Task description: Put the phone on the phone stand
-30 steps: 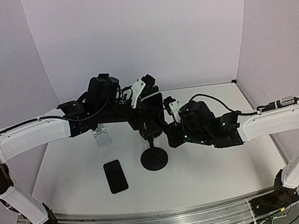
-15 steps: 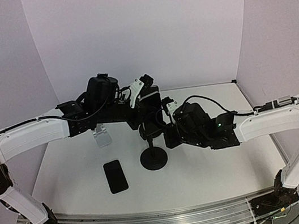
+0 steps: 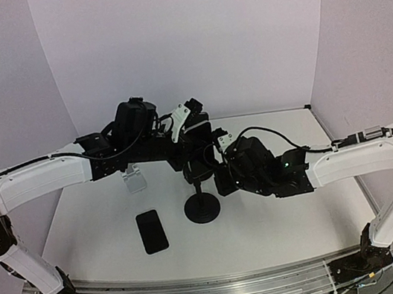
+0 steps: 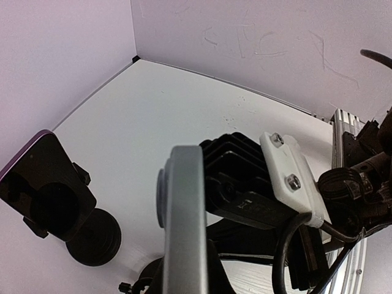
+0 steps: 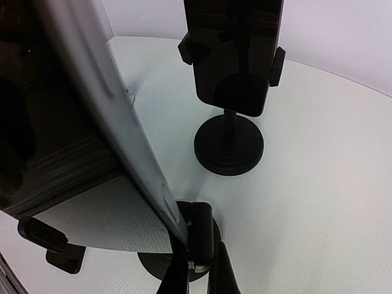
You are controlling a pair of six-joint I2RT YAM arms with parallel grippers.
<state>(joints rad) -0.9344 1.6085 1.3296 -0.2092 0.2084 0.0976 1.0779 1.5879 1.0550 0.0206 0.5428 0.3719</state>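
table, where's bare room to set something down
Free: the front strip of the table between the phone, the black stand and the near rail; also the back right corner behind the right arm. Crowded: the centre, where the left arm meets it over the black stand, near the clear stand.

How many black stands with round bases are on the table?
2. The front stand sits centre, in the open; the rear stand, holding a phone, shows clearly in the wrist views. Others may be hidden.

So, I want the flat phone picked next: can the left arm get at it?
Probably yes: the phone lies in the open on its side of the table, nothing over it.
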